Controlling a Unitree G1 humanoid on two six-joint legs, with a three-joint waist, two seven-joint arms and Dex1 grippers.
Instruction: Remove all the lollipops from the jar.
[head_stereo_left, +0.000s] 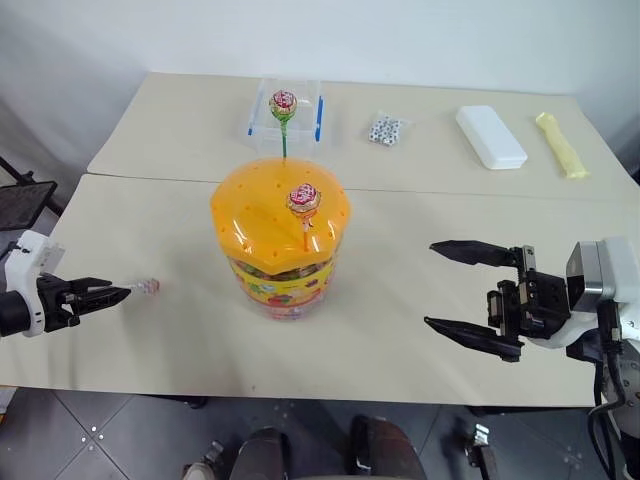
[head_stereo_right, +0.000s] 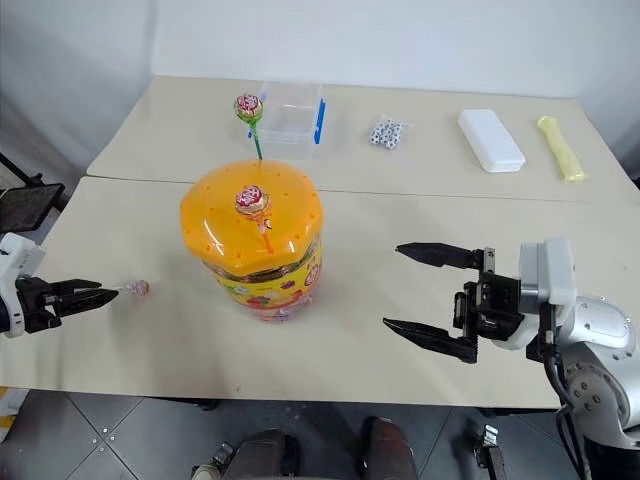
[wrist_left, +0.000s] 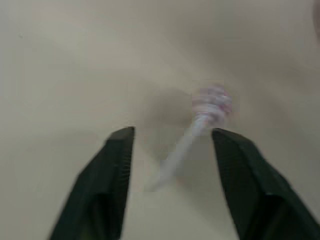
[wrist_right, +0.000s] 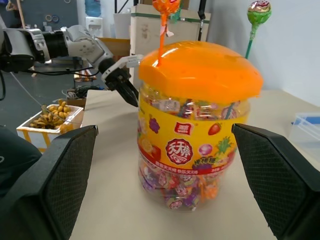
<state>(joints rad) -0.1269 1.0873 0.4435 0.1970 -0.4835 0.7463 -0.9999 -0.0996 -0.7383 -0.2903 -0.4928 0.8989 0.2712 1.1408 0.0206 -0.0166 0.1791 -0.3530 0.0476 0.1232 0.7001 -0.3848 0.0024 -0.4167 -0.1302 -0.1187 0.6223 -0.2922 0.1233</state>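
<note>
The left end effector sits low over the worktop with its two black fingers parted, and the white-stick lollipop is just falling free from between them, apparently no longer gripped. The right end effector hangs wide open to the right of the jar, empty, jaws turned toward it.

One of three lollipops looks to be out. Two are left, both standing upright in holes of the jar's orange lid: the orange-stick lollipop near the lid's middle and the green-stick lollipop at its far edge.

Beyond the jar lie a clear box with blue clips, a small bag of dice-like pieces, a white case and a yellow roll, all well apart from the jar. Nothing blocks either stick from above.
</note>
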